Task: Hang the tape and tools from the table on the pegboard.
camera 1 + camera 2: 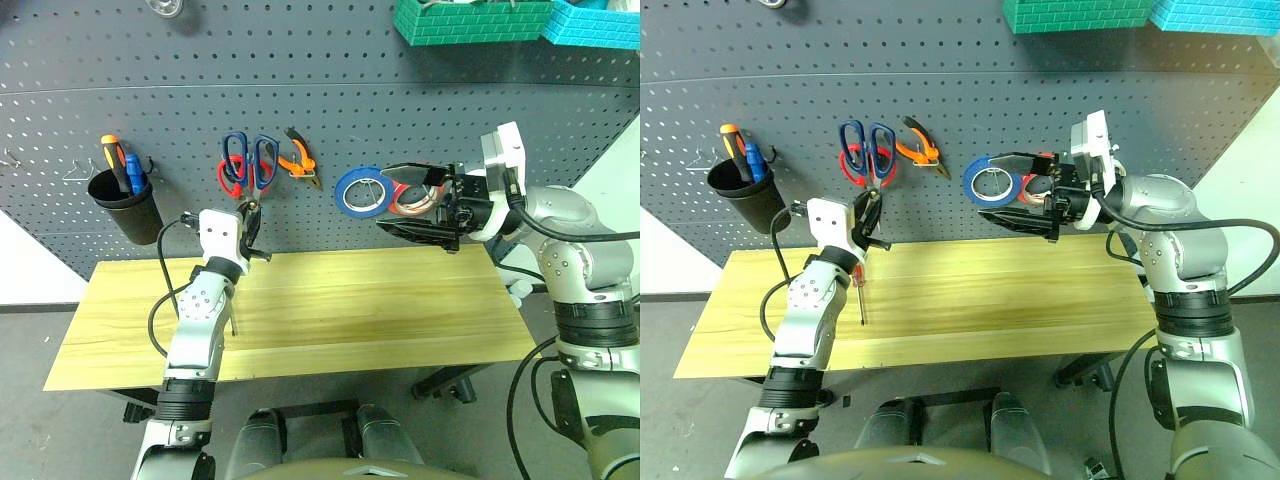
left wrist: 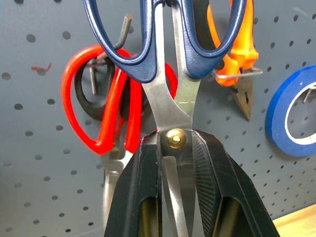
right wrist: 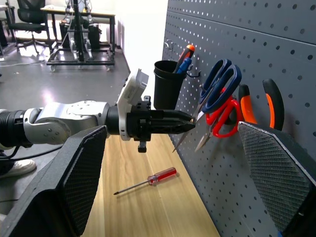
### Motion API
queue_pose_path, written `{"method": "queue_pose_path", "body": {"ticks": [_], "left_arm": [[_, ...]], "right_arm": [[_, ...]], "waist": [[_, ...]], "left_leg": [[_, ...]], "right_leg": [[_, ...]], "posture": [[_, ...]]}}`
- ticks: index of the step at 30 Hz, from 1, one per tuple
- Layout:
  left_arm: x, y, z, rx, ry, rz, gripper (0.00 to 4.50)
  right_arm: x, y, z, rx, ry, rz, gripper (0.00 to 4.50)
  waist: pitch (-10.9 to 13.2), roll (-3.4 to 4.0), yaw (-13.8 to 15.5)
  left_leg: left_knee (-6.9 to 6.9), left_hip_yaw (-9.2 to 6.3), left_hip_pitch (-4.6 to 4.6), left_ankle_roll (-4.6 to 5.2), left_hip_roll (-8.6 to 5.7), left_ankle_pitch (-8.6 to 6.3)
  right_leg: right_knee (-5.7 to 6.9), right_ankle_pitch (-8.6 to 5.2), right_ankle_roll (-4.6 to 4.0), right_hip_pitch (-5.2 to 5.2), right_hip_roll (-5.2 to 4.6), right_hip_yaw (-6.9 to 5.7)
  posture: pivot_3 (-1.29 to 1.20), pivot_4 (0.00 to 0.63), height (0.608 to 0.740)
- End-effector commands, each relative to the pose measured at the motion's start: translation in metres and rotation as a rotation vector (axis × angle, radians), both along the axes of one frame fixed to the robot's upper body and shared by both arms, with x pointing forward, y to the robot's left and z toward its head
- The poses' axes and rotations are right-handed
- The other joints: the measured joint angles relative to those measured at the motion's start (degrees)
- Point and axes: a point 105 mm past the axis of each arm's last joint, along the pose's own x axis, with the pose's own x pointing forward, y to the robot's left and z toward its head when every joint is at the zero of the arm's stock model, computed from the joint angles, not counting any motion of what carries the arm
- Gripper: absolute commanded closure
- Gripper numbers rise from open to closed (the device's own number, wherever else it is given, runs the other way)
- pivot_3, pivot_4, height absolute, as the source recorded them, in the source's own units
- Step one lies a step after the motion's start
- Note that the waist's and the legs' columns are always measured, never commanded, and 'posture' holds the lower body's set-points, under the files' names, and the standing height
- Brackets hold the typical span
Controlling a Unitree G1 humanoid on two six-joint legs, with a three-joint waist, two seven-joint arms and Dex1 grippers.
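Pegboard (image 1: 420,110) behind: my left gripper (image 2: 175,163) pinches the blue scissors (image 2: 168,59) by their blades, handles near a hook; right gripper (image 1: 420,205) spread; screwdriver (image 3: 147,180) waits on the table (image 1: 380,310).

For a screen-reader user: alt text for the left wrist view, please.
The left gripper is shut on the blades of the dark-blue-handled scissors, held at the pegboard. Red-handled scissors, orange-handled pliers and blue tape hang alongside.

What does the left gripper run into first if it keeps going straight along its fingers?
The left gripper, shut on the dark-blue-handled scissors, points at the pegboard. The scissors' handles probably meet the board or its hooks first, beside the red-handled scissors; the remaining gap is unclear.
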Motion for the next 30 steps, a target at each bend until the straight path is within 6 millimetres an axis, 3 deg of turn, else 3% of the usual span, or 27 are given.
{"method": "queue_pose_path", "body": {"ticks": [1, 12, 30], "left_arm": [[-0.008, -0.002, 0.016, 0.007, -0.042, -0.001, 3.97], [-0.007, 0.022, -0.008, 0.039, 0.087, 0.12, 3.97], [-0.001, 0.02, -0.021, -0.003, 0.15, 0.132, 3.97]], "right_arm": [[-0.006, -0.002, 0.01, -0.019, -0.072, 0.0, 0.0], [0.0, 0.002, 0.006, -0.018, -0.044, 0.007, 0.0], [0.007, 0.003, -0.002, -0.017, -0.015, -0.029, 0.0]], "waist": [[0.0, 0.0, 0.0], [0.0, 0.0, 0.0], [0.0, 0.0, 0.1]], "left_leg": [[0.01, 0.0, 0.0, 0.0, 0.0, 0.0], [0.0, -0.01, 0.06, 0.0, 0.0, 0.0], [-0.01, -0.01, 0.07, 0.0, 0.0, 0.0]], "right_leg": [[-0.01, 0.0, 0.0, 0.01, 0.0, 0.0], [-0.01, -0.01, 0.0, 0.05, 0.0, 0.0], [-0.02, -0.01, 0.0, 0.06, -0.01, 0.0]], "posture": [[0.07, 0.075, 0.74], [0.09, 0.074, 0.74], [0.08, 0.077, 0.74]]}}
